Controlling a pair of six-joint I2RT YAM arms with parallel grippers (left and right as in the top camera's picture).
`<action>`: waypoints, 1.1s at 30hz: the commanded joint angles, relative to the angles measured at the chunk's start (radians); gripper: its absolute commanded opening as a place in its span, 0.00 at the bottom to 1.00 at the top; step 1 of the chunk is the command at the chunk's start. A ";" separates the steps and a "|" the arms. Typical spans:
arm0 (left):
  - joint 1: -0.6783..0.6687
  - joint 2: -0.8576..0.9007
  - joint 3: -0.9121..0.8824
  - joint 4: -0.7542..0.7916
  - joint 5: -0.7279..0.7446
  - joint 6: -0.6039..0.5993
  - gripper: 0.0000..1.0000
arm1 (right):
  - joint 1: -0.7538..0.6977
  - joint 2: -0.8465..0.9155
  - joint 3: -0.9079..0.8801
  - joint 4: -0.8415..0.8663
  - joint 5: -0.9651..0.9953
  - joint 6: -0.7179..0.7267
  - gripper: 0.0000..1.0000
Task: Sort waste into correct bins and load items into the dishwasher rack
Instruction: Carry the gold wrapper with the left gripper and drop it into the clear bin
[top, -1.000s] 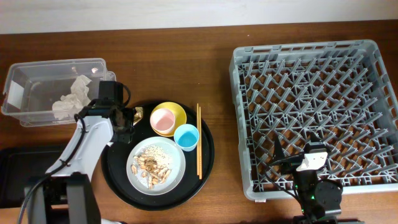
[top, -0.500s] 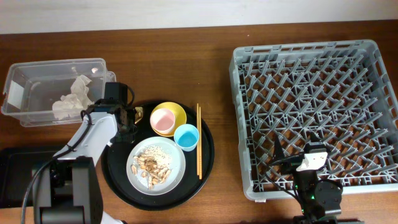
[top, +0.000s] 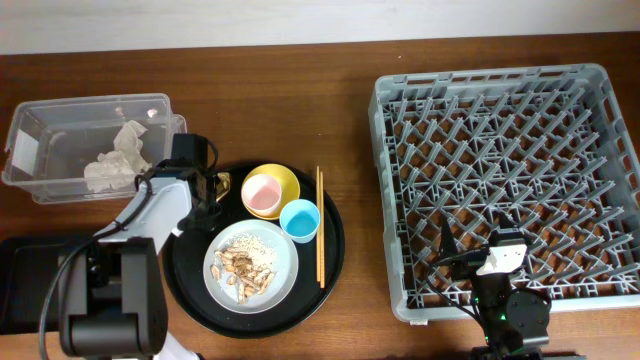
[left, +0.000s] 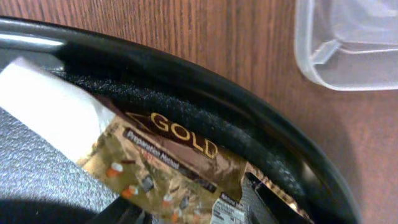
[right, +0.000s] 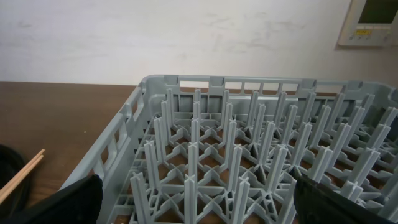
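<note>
At the upper-left rim of the round black tray (top: 335, 250), the left gripper (top: 207, 189) sits low, its tip right against the gold wrapper (left: 180, 155). Left wrist view: the wrapper, printed "GOLD", lies crumpled on the tray's inner wall and touches it. A corner of the clear tub (left: 348, 50) shows just beyond the rim. The jaws are apart, partly open.

Overhead: the clear tub stands at the far left of the table (top: 350, 90) with the crumpled napkin (top: 115, 160) inside it. The black rectangular tray (top: 20, 280) lies lower left, partly hidden by the arm. On the round tray:
- yellow bowl (top: 285, 178) with the pink cup (top: 262, 195) in it
- blue cup (top: 299, 220) just beside the bowl
- plate (top: 285, 275) carrying the food scraps (top: 245, 262), brown bits and rice grains
- chopsticks (top: 320, 230) to the right of the cups

The right gripper (top: 497, 262) hangs over the near edge of the rack (top: 520, 120), well apart from the tray items. Right wrist view: fingers (right: 68, 199) spread wide, holding nothing.
</note>
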 joint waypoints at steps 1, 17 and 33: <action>-0.002 0.017 -0.006 0.003 -0.007 -0.013 0.34 | 0.005 -0.006 -0.008 -0.003 0.009 0.005 0.98; -0.002 -0.395 -0.004 -0.011 0.034 0.063 0.01 | 0.005 -0.006 -0.008 -0.003 0.008 0.005 0.98; 0.170 -0.456 0.024 0.451 -0.171 0.658 0.06 | 0.005 -0.006 -0.008 -0.003 0.008 0.005 0.98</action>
